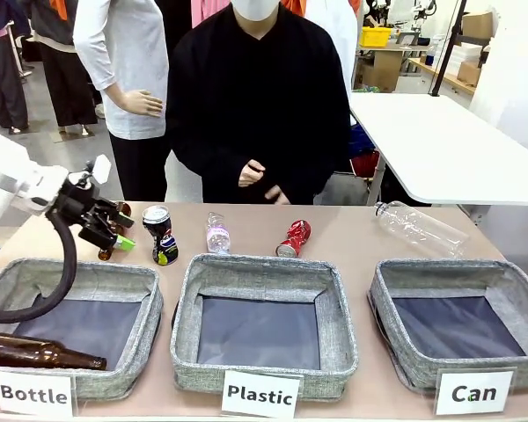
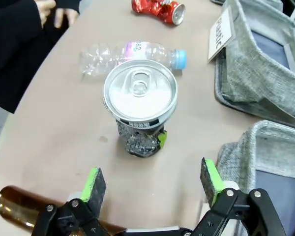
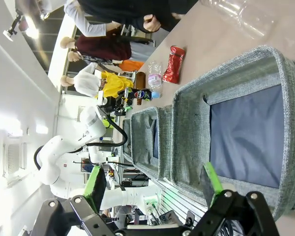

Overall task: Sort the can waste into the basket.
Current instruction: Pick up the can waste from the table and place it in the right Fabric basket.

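- A tan table spans the front view; a person in black stands at its far edge, upper centre, hands together.
- Three square grey woven-fabric baskets with dark bases line the bottom of the frame: the basket on the lower right, a middle basket and a lower-left basket.
- The left gripper, black with green pads, sits at middle left with its jaws apart, holding nothing. In the left wrist view the upright can stands just ahead of the pads, untouched.
- The right gripper has its jaws spread and empty, with a grey basket ahead of it.
- A large clear plastic bottle lies at upper right.
- A brown glass bottle lies in the lower-left basket.
- A small clear plastic bottle with a blue cap lies at centre; its label is too small to read.
- The dark blue-black Pepsi can with a silver top stands left of centre on the table.
- The crushed shiny red can lies on the table beyond the middle basket.
- White cards read "Can", "Plastic" and "Bottle".
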{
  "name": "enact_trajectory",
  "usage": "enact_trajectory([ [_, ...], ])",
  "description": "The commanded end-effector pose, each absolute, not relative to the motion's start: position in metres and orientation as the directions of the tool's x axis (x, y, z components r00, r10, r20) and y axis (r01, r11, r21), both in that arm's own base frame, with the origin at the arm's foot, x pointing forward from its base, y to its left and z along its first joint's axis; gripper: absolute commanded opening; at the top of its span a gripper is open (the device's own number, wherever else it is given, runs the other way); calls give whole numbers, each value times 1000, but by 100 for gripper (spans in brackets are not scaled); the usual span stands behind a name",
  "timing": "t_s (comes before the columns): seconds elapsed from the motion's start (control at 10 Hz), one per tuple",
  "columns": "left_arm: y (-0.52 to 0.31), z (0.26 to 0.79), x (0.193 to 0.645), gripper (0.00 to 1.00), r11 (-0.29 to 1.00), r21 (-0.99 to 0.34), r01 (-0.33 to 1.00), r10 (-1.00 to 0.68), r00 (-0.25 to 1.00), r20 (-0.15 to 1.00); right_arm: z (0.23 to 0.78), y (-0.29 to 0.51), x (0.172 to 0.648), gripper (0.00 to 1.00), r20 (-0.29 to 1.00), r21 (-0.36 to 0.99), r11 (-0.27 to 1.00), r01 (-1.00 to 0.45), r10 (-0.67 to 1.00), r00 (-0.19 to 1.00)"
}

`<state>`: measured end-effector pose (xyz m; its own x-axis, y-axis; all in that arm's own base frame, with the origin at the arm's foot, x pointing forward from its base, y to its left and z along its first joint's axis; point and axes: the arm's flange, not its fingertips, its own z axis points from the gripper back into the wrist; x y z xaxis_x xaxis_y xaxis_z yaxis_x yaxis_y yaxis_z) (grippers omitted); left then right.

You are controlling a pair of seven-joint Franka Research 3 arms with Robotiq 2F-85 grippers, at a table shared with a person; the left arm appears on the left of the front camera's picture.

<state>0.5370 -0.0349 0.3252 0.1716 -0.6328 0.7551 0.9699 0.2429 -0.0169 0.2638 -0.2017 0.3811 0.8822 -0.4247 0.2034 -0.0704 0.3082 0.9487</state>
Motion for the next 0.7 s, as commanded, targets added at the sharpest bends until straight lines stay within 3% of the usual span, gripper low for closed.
enact_trajectory([
  [0.0, -39, 325, 554, 100, 239, -47, 970, -629, 192, 754, 382, -203, 265, 100, 232, 948, 302, -104, -426, 874],
  [0.6, -62, 302, 574, 100, 188, -106, 976, -594, 199, 780, 382, -203, 265, 100, 232, 948, 302, -104, -426, 874],
])
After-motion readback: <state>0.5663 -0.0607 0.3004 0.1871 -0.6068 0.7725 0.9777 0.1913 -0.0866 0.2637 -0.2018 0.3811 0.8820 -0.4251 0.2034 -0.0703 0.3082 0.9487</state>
